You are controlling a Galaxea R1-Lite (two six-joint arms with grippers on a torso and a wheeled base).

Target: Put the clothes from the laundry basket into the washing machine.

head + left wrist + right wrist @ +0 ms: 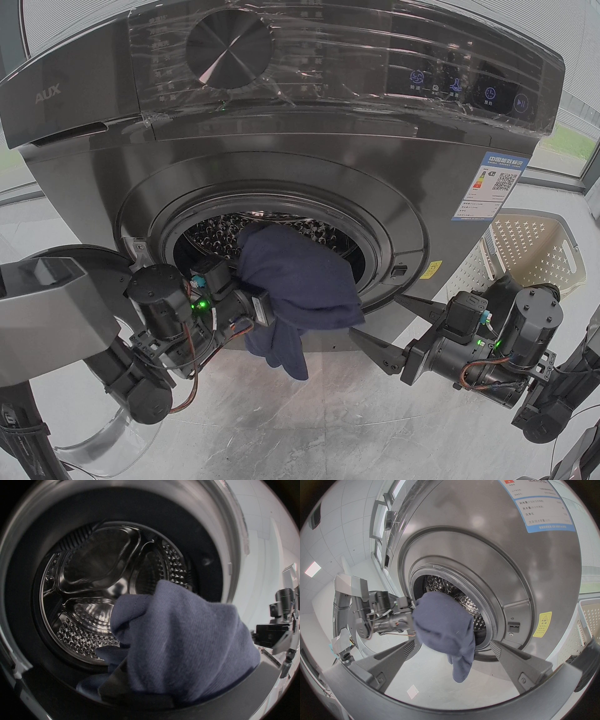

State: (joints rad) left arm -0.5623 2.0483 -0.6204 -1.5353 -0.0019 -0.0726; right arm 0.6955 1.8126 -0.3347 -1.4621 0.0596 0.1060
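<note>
Navy garment (pixel 300 275): soft, light, floppy, its tail dangling outside drum (pixel 212 234); take bunched middle. Left gripper (pixel 265 309) under cloth, gripping it; right gripper (pixel 375 314) spread, empty

The floor (pixel 300 425) is pale grey stone-look tile with faint darker veins and a slight gloss. The washer (pixel 312 162), a dark grey front-loader, stands directly on it, its round door swung open toward the robot's left. The basket (pixel 544 250), cream plastic with perforated walls, sits on the floor just beside the washer on the robot's right.
</note>
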